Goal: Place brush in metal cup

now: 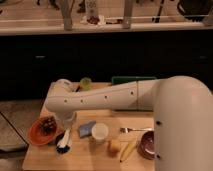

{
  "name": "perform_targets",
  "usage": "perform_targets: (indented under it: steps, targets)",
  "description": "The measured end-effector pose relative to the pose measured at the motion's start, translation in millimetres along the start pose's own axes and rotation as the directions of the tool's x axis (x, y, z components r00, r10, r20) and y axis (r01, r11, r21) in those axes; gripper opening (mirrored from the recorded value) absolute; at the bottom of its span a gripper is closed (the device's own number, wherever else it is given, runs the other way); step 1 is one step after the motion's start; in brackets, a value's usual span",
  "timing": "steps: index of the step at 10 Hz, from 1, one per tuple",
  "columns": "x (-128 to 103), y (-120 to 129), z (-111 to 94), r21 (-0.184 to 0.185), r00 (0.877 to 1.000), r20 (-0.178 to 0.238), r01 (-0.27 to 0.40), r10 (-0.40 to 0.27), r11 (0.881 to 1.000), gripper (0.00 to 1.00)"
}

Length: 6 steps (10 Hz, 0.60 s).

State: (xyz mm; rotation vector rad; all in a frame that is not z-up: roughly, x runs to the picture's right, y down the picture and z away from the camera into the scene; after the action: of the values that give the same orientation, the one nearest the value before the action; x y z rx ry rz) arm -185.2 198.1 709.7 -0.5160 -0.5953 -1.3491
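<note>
While the gripper (pixel 66 125) hangs under the wrist at the table's (pixel 85 159) left end, the brush (pixel 65 141) lies just at its 6 o'clock. The white handle runs 1-to-7 and the black head is nearest me. I cannot tell whether the grip is open or closed. I cannot pick out the metal cup.

No text, label or number can be read anywhere. The gripper (pixel 66 131) hangs just right of the orange bowl (pixel 34 137), above the brush (pixel 64 144).
</note>
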Motion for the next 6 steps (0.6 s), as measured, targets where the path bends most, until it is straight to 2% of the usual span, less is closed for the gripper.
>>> perform_targets:
  steps: [6]
  targets:
    - [-17,-9,11,0.005,1.000,0.016,0.005,-0.005,1.000,0.00]
